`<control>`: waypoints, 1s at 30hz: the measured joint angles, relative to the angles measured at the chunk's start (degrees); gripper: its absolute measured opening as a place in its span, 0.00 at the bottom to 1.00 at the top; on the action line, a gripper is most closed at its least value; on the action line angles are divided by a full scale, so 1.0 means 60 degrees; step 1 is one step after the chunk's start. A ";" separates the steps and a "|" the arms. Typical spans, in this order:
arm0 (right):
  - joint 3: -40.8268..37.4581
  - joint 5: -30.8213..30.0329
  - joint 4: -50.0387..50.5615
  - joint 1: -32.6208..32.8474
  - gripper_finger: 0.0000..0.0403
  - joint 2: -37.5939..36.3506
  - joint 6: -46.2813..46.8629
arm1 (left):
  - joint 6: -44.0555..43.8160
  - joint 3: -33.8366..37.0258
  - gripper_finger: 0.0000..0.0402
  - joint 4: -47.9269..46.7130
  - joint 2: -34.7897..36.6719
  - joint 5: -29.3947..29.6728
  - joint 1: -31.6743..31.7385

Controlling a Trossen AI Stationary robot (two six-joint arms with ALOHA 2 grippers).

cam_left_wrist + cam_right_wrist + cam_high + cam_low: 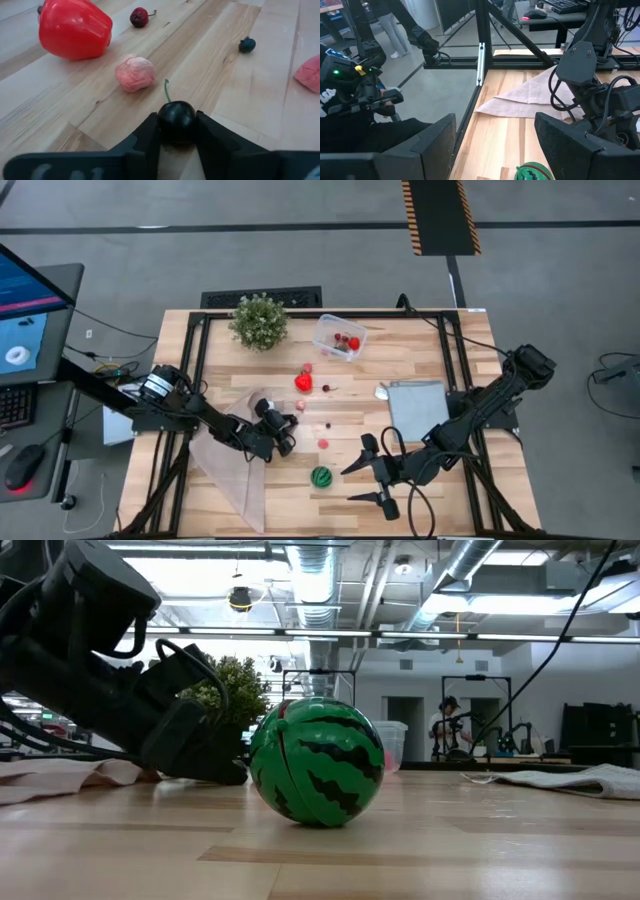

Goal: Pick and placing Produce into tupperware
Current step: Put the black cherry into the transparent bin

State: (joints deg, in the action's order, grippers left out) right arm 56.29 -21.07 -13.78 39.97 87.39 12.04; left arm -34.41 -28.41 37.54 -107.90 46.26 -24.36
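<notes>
My left gripper [287, 440] is low on the table, left of centre, shut on a small dark cherry [176, 121]. Around it lie a red pepper [75, 27], a pink piece [134, 73], a dark red cherry [139, 17] and a dark berry [246, 45], each resting on the wood. The green striped ball [321, 477] sits near the front edge. My right gripper [372, 475] hovers open just right of that ball, holding nothing. The clear tupperware [339, 337] stands at the back with red pieces in it. My left gripper pinches the dark cherry by its two opposite sides [161, 124] between its two fingers [145, 142]. The fingers come slanting down from the table's left. The cherry sits low against the tabletop with its green stem [167, 91] pointing up.
A bushy potted plant [259, 320] stands at the back, left of the tupperware. A grey-blue sheet [417, 408] lies on the right and a beige cloth [235, 465] under my left arm. Another pink piece [323, 444] lies near the ball.
</notes>
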 joint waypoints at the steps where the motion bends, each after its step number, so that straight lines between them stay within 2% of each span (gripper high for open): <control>1: 0.0000 -0.0001 0.0001 0.0000 0.73 0.0000 -0.0002 | 0.0004 0.0000 0.21 0.0002 0.0000 0.0002 0.0000; 4: 0.0000 -0.0001 0.0000 0.0000 0.73 0.0000 -0.0002 | 0.0047 0.0000 0.21 0.0068 0.0000 -0.0006 0.0000; 9: 0.0000 0.0002 0.0004 0.0000 0.73 0.0000 -0.0002 | 0.0471 0.0000 0.30 0.0839 0.0000 -0.0296 -0.0004; 12: 0.0000 0.0002 0.0000 0.0000 0.73 0.0000 -0.0002 | 0.0676 0.0000 0.32 0.1413 0.0000 -0.0412 -0.0007; 18: 0.0000 0.0002 0.0000 0.0000 0.73 0.0000 -0.0002 | 0.1374 0.0000 0.23 0.2685 0.0004 -0.0636 0.0243; 24: 0.0000 0.0002 0.0000 0.0000 0.73 0.0000 -0.0002 | 0.1601 -0.0003 0.11 0.3121 0.0007 -0.1682 0.0481; 28: 0.0000 0.0013 0.0004 0.0000 0.73 0.0000 0.0000 | 0.1604 -0.0004 0.10 0.2921 0.0007 -0.2108 0.0397; 30: 0.0000 0.0031 0.0007 0.0000 0.73 0.0000 -0.0002 | 0.1598 -0.0007 0.12 0.2669 0.0007 -0.1984 0.0305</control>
State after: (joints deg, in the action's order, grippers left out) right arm 56.29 -20.88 -13.74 39.97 87.39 12.03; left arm -24.83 -28.45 53.55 -107.85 34.36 -22.53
